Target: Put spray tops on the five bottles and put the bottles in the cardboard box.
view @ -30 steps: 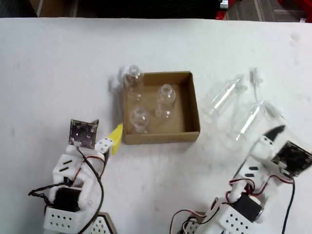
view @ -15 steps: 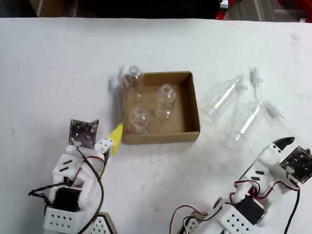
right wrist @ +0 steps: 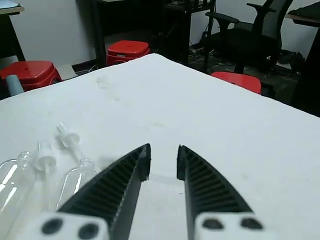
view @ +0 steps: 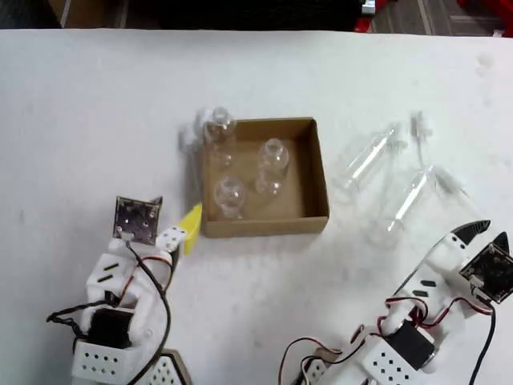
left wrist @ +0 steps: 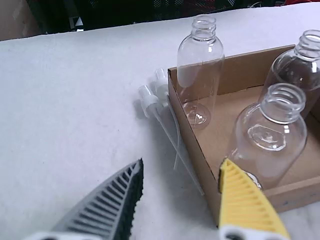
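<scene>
Three uncapped bottles (view: 272, 156) are noted upright in the cardboard box (view: 321, 172); two further bottles (view: 370, 159) lie on the surface (view: 96, 96) beside it, spray tops (view: 420, 123) nearby. The left pincer (left wrist: 181, 165) is held wide, empty, at the box corner; the right pincer (right wrist: 163, 148) is narrowly parted, empty. A top should be gripped by its head and its tube guided squarely into a neck. The right arm has been drawn back from the lying bottles.

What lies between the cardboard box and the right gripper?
In the high view, two clear bottles lie on their sides on the table between the cardboard box and the right gripper.
</scene>
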### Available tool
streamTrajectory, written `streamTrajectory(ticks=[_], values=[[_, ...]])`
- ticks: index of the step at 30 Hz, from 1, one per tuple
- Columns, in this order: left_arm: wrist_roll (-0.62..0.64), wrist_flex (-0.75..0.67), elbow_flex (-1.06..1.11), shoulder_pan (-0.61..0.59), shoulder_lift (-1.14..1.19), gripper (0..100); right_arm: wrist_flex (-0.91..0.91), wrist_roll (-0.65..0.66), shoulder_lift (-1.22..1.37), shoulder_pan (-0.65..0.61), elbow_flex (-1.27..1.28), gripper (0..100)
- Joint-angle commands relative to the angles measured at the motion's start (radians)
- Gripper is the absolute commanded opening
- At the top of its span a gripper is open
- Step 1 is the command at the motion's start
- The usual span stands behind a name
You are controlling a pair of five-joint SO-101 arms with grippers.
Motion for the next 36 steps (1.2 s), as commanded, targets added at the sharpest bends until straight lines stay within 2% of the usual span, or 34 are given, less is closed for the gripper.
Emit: streamTrajectory(ticks=[1, 5, 7, 9, 15, 19, 25, 29, 31, 34, 36], values=[[-0.011, 0.002, 0.002, 0.015, -0.005, 23, 0.008, 0.014, -0.001, -0.045, 0.009, 10.4], [-0.011, 0.002, 0.002, 0.015, -0.005, 23, -0.002, 0.233, -0.005, -0.145, 0.009, 10.1], [-0.011, 0.002, 0.002, 0.015, -0.005, 23, -0.022, 0.284, -0.001, -0.191, 0.003, 10.4], [-0.011, 0.002, 0.002, 0.016, -0.005, 23, 0.012, 0.316, 0.001, -0.223, -0.04, 10.5], [-0.011, 0.002, 0.002, 0.016, -0.005, 23, 0.271, 0.344, 0.004, -0.291, -0.287, 10.6], [-0.011, 0.002, 0.002, 0.016, -0.005, 23, 0.326, 0.354, 0.088, -0.332, -0.405, 10.6], [-0.011, 0.002, 0.002, 0.016, -0.005, 23, 0.355, 0.387, 0.538, -0.34, -0.697, 13.3], [-0.011, 0.002, 0.002, 0.016, -0.005, 23, 0.515, 0.387, 0.972, -0.375, -1.04, 20.6], [-0.011, 0.002, 0.002, 0.016, -0.005, 23, 0.607, 0.376, 1.188, -0.39, -1.229, 16.9], [-0.011, 0.002, 0.002, 0.016, -0.005, 23, 0.71, 0.292, 1.465, -0.394, -1.501, 0.0], [-0.011, 0.002, 0.002, 0.016, -0.005, 23, 0.765, 0.18, 1.633, -0.394, -1.677, 6.6]])
